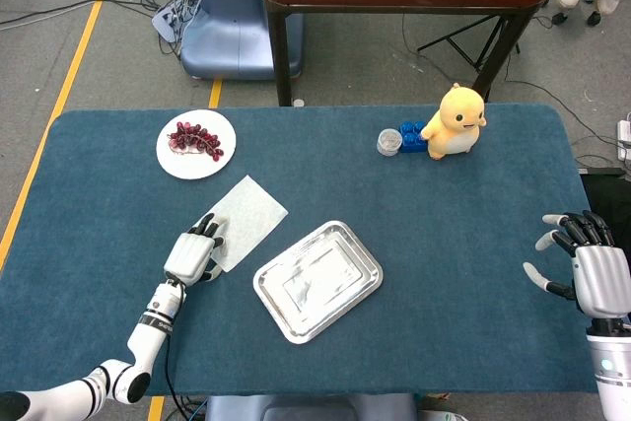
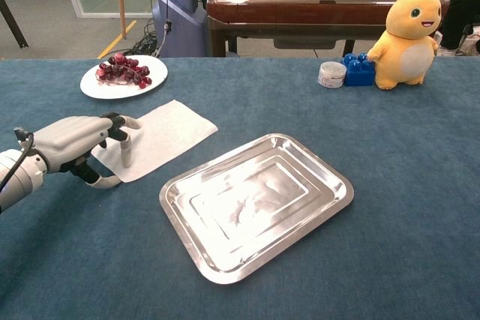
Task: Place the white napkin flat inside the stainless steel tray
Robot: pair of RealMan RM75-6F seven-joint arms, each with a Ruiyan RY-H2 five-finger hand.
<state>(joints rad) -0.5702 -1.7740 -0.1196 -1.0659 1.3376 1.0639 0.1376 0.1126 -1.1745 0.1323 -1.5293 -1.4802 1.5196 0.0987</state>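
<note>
The white napkin [image 1: 246, 216] [image 2: 161, 136] lies flat on the blue tablecloth, just up and left of the empty stainless steel tray [image 1: 317, 280] [image 2: 255, 200]. My left hand [image 1: 194, 253] [image 2: 75, 144] sits at the napkin's near-left corner. One fingertip [image 2: 126, 157] points down onto the cloth, and the thumb curls along the table at the napkin's edge. The napkin is not lifted. My right hand [image 1: 582, 268] hovers open with spread fingers at the table's far right edge, holding nothing, and shows only in the head view.
A white plate of dark grapes [image 1: 195, 143] [image 2: 124, 75] stands behind the napkin. At the back right are a yellow plush duck [image 1: 454, 122] [image 2: 409, 29], a blue block [image 1: 411, 135] [image 2: 358, 69] and a small round container [image 1: 388, 141] [image 2: 331, 73].
</note>
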